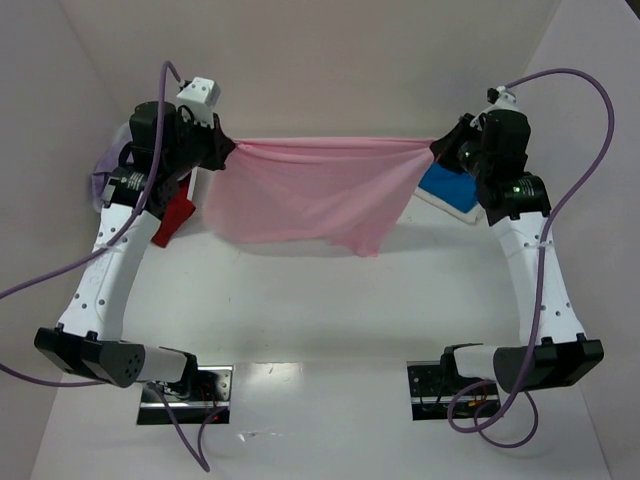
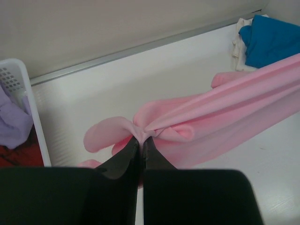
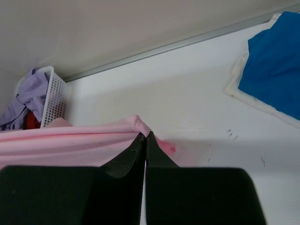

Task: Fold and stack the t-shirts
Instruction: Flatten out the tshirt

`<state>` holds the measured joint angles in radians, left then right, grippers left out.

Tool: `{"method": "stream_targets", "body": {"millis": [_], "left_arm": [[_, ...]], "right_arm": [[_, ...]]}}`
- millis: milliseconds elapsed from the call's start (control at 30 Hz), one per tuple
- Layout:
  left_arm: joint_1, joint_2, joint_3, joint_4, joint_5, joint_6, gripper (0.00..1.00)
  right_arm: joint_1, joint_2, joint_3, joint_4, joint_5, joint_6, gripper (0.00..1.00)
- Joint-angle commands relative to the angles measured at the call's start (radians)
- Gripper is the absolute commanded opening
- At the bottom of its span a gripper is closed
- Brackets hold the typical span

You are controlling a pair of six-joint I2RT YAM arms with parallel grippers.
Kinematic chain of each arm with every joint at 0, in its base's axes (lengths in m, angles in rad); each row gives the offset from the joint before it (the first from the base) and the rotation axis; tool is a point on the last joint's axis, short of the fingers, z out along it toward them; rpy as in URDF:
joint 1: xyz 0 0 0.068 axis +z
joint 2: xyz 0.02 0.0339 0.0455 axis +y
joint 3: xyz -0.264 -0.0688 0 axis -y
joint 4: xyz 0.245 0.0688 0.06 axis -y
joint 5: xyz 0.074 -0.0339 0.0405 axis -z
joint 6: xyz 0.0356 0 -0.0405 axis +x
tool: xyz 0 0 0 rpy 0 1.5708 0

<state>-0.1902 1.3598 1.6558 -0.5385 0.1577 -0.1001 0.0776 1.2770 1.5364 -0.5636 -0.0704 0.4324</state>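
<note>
At your far left, the white basket holds the lavender shirt and the red shirt. Your left gripper is clamped on a small bunched corner of the pink shirt. That shirt is stretched in the air between both arms above the table, and its lower edge sags deeper toward the right. Your right gripper is pinched on the opposite corner. The blue shirt lies just beyond it. Both holds look thin, so if you spread the arms further a corner may slip free. If you lower the shirt unevenly, the sagging side will likely crumple first.
</note>
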Motion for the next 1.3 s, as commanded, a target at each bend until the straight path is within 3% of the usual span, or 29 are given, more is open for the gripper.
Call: {"method": "stream_targets", "body": {"millis": [0, 133, 267, 300, 367, 400, 433, 500, 533, 600, 667, 833, 933, 1133, 1267], "left_arm": [[-0.015, -0.028, -0.025, 0.023, -0.027, 0.031, 0.00], [-0.026, -0.067, -0.148, -0.012, 0.058, 0.031, 0.00], [-0.035, -0.097, -0.323, -0.086, 0.102, 0.031, 0.00], [-0.035, -0.108, -0.339, -0.118, 0.112, 0.031, 0.04], [-0.035, -0.120, -0.379, -0.141, 0.199, 0.031, 0.18], [-0.035, -0.134, -0.390, -0.141, 0.238, 0.031, 0.30], [-0.044, -0.143, -0.399, -0.141, 0.274, 0.031, 0.66], [-0.045, -0.154, -0.410, -0.141, 0.264, 0.002, 0.78], [-0.045, -0.165, -0.410, -0.141, 0.190, -0.007, 0.92], [-0.045, -0.165, -0.410, -0.141, 0.111, -0.007, 0.98], [-0.045, -0.143, -0.410, -0.132, 0.069, -0.016, 1.00], [-0.045, 0.005, -0.455, -0.078, 0.213, 0.003, 1.00], [-0.081, 0.059, -0.508, -0.037, 0.227, -0.006, 1.00], [-0.117, 0.191, -0.541, 0.003, 0.102, -0.056, 1.00], [-0.117, 0.285, -0.541, 0.026, 0.091, -0.076, 0.99]], "right_arm": [[-0.021, -0.071, -0.022, 0.054, 0.073, -0.032, 0.00], [-0.021, -0.166, -0.201, 0.015, 0.054, -0.032, 0.00], [-0.021, -0.260, -0.462, -0.021, -0.098, -0.006, 0.00], [-0.021, -0.271, -0.493, -0.030, -0.109, -0.006, 0.00], [-0.021, -0.289, -0.547, -0.039, -0.091, 0.003, 0.00], [-0.021, -0.301, -0.547, -0.039, -0.074, 0.003, 0.00], [-0.021, -0.301, -0.547, -0.039, -0.045, 0.012, 0.00], [-0.021, -0.283, -0.521, -0.039, -0.035, 0.012, 0.00], [-0.021, -0.260, -0.512, -0.039, -0.035, 0.012, 0.00], [-0.021, -0.237, -0.499, -0.030, -0.035, 0.003, 0.00], [-0.021, -0.225, -0.499, -0.030, -0.045, 0.003, 0.00], [-0.021, -0.225, -0.519, -0.012, -0.035, 0.003, 0.00], [-0.021, -0.225, -0.529, 0.001, -0.025, 0.003, 0.00], [-0.021, -0.202, -0.538, 0.013, -0.034, -0.006, 0.00], [-0.021, -0.192, -0.538, 0.022, -0.034, -0.006, 0.00]]}}
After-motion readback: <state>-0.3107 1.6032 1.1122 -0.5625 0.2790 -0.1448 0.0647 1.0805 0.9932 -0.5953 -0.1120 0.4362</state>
